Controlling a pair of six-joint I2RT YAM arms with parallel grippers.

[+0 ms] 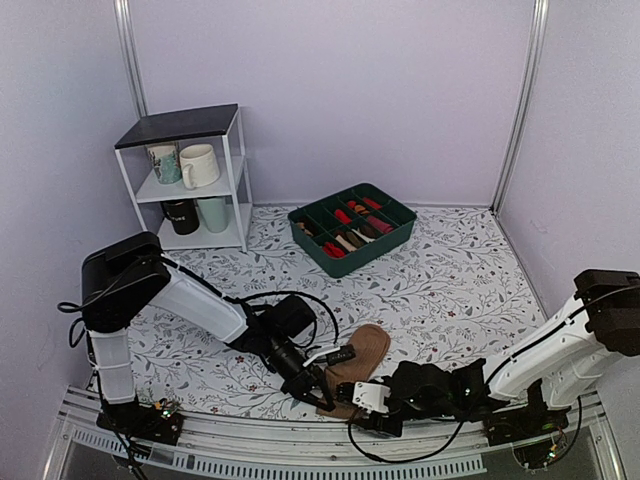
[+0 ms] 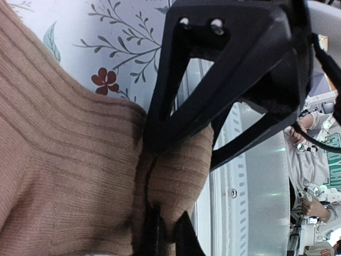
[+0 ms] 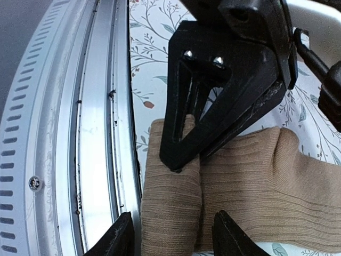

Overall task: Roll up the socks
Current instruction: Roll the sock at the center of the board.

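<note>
The tan-brown socks (image 1: 366,350) lie as a flat strip near the table's front edge, with the near end turned over into a small roll (image 3: 170,197). My left gripper (image 1: 322,397) is shut on that rolled end; in the left wrist view its fingertips (image 2: 154,234) pinch a fold of the ribbed knit (image 2: 64,176). My right gripper (image 1: 362,408) is open, its jaws (image 3: 171,216) standing either side of the roll, close to the right of the left gripper. The sock's far end, toward the table's middle, looks darker brown.
A metal rail (image 1: 300,455) runs along the front edge right beside the roll (image 3: 96,160). A green divided tray (image 1: 397,232) with red, cream and dark rolled socks stands at the back. A white shelf (image 1: 236,180) with mugs is at the back left.
</note>
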